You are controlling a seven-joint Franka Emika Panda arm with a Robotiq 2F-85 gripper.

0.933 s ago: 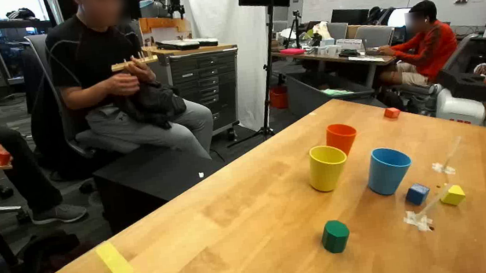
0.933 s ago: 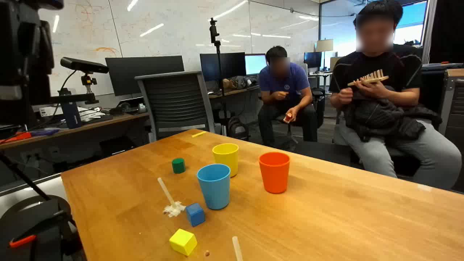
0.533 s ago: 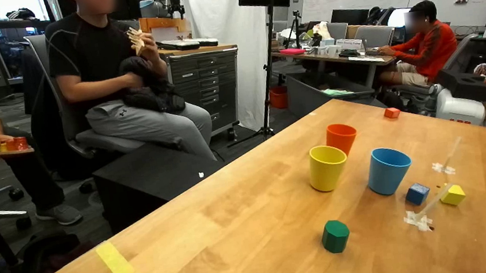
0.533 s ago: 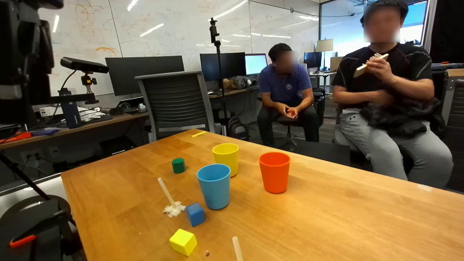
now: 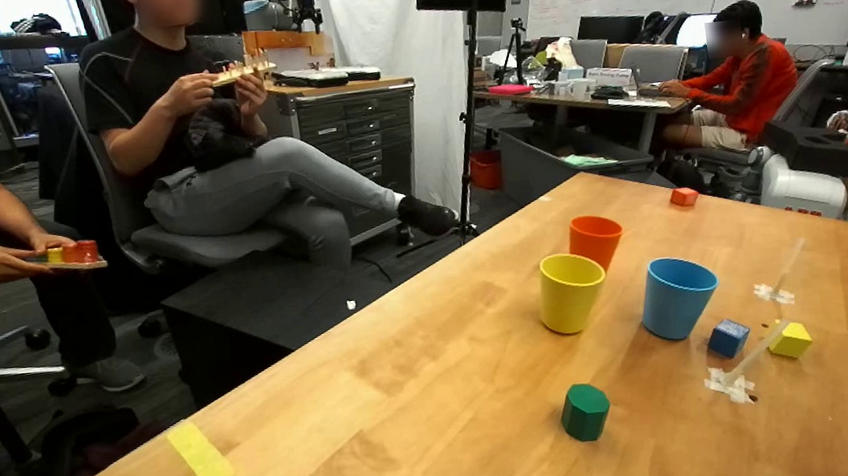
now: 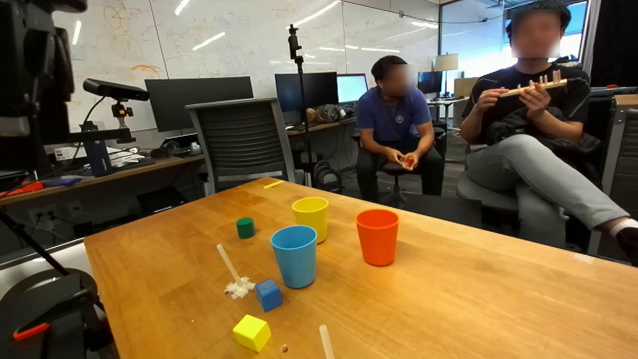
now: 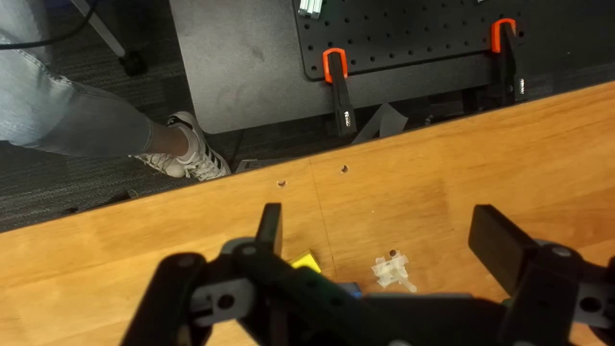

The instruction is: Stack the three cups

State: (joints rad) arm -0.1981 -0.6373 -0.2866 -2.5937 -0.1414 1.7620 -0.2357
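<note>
Yellow tapered plastic cup [image 5: 571,297] and red-orange tapered plastic cup [image 6: 377,238] stand mouth-up nearer the edge of the wooden worktop [image 5: 414,417] facing the seated man in black [image 5: 224,190]; blue tapered plastic cup [image 6: 295,259], also mouth-up, stands farther in. All apart, nothing stacked. My gripper [image 7: 378,230] is spread wide, nothing held; no cup I can make out in the wrist view, so likely pre-reach. Risks: small blue wooden-looking cube [image 6: 269,295] just beside the blue cup; descending on that side, I could hit it and tip the cup. Pale thin plastic-looking stick [image 6: 229,263], taped down toward the opposite edge, might snag me. Lowering off-centre could catch a rim, toppling both.
</note>
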